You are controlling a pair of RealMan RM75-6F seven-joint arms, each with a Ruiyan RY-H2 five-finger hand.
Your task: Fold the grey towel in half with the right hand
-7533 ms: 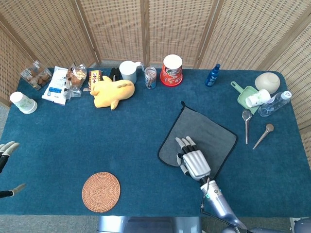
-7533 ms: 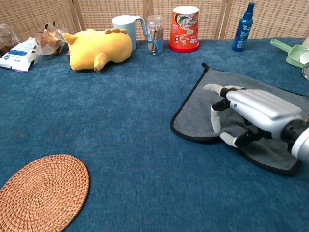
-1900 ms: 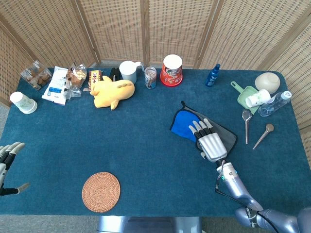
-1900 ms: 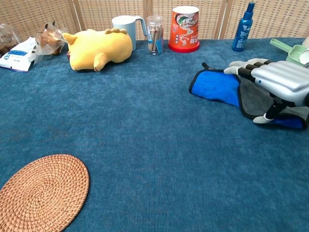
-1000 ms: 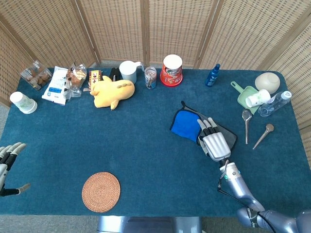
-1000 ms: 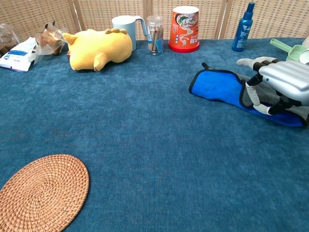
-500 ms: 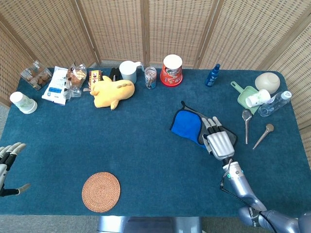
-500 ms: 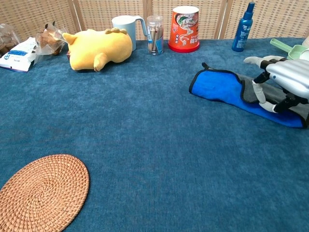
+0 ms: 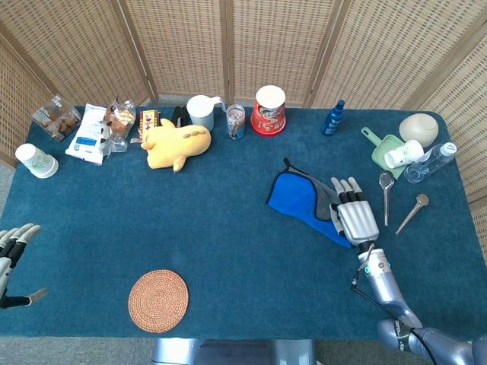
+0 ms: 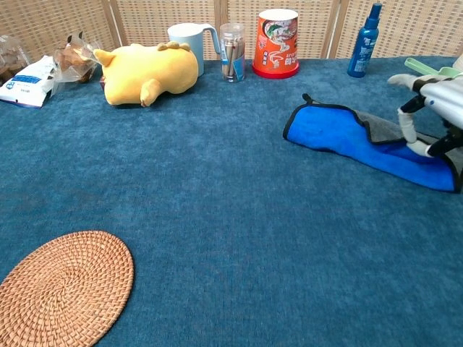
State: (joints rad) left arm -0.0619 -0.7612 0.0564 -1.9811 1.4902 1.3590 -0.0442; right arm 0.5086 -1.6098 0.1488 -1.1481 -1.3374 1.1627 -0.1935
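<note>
Blue underside: the grey towel (image 9: 308,199) lies doubled over, right of centre on the surface (image 9: 190,228).
Right robot hand (image 9: 356,217): fingers half curled, over the towel's right edge.
Left robot hand (image 9: 11,251): idle, fingers apart, holding nothing.

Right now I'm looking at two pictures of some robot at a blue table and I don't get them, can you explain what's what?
It is a two-armed robot with human-like hands. One picture looks down from its head, the other looks forward from its chest. Its right hand rests on a grey towel, folded over so the blue underside shows; whether the fingers grip it is unclear. Its left hand is open at the table's edge. Also on the table: a yellow plush toy, a woven coaster, a red cup and spoons.
</note>
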